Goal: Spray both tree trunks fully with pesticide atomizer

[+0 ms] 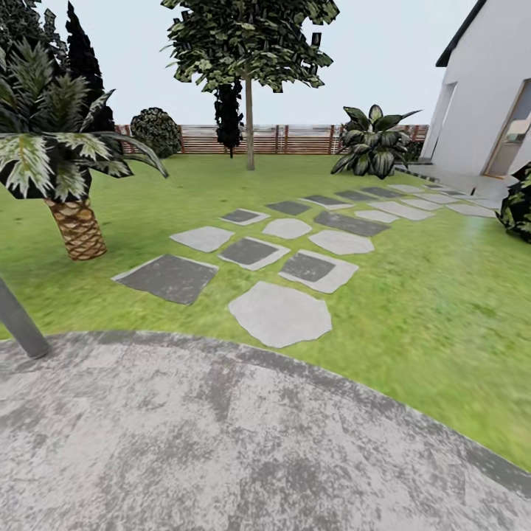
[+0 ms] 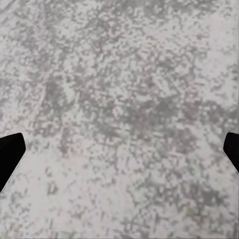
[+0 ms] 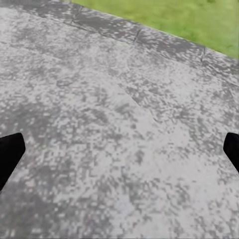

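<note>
Beyond the paving's (image 1: 221, 442) curved edge, open lawn (image 1: 413, 295) reaches one tree (image 1: 249, 125); both grippers' jaws spread wide.

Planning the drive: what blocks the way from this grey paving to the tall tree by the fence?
Nothing visible does: open lawn and flat grey stepping slabs lie before the tall bare-trunked tree. The scaly-stemmed palm stands off left.

Tree (image 1: 249, 44): crown cut by the top frame edge. Palm (image 1: 55, 147) and grey pole (image 1: 21, 318): cut at the left edge. Left hand (image 2: 119, 149) and right hand (image 3: 119, 149): fingertips clipped at frame sides.
</note>
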Available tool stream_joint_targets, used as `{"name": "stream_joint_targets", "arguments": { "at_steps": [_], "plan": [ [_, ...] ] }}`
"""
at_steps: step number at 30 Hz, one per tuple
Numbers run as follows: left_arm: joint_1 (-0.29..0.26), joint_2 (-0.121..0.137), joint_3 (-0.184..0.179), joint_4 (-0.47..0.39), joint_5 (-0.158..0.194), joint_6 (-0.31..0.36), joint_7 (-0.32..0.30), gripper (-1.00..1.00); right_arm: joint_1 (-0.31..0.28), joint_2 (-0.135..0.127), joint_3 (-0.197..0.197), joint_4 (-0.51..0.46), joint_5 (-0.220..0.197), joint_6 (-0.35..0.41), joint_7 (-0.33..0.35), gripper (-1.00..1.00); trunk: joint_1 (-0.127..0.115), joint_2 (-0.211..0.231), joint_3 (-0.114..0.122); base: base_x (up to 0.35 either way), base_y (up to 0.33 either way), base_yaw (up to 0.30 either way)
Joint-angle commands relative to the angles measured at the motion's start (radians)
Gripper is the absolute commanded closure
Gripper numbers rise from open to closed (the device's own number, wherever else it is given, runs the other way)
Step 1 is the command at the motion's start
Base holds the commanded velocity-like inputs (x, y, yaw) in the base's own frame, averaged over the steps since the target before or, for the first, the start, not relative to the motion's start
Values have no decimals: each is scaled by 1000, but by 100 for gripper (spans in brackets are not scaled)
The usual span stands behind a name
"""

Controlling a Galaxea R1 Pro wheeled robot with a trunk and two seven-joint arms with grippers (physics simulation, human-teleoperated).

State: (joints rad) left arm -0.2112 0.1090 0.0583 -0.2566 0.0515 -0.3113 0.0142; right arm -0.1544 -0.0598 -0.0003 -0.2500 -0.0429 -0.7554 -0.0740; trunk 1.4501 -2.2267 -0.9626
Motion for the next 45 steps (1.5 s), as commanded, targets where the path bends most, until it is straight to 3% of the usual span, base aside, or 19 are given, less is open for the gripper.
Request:
{"name": "stream_joint_targets", "arguments": {
  "at_steps": [1,23,45],
  "plan": [
    [-1,0,0,1,5,-3,0,-100,0,0,0,1,-3,-3,1,-100,0,0,-1,339,0,0],
    [-1,0,2,1,5,-3,0,-100,-1,-2,3,6,0,-2,5,-100,0,0,-1,339,0,-216],
    [-1,1,2,2,5,-3,1,-100,-1,-2,5,8,2,-2,5,-100,0,0,-1,339,0,-8]
  ]
}}
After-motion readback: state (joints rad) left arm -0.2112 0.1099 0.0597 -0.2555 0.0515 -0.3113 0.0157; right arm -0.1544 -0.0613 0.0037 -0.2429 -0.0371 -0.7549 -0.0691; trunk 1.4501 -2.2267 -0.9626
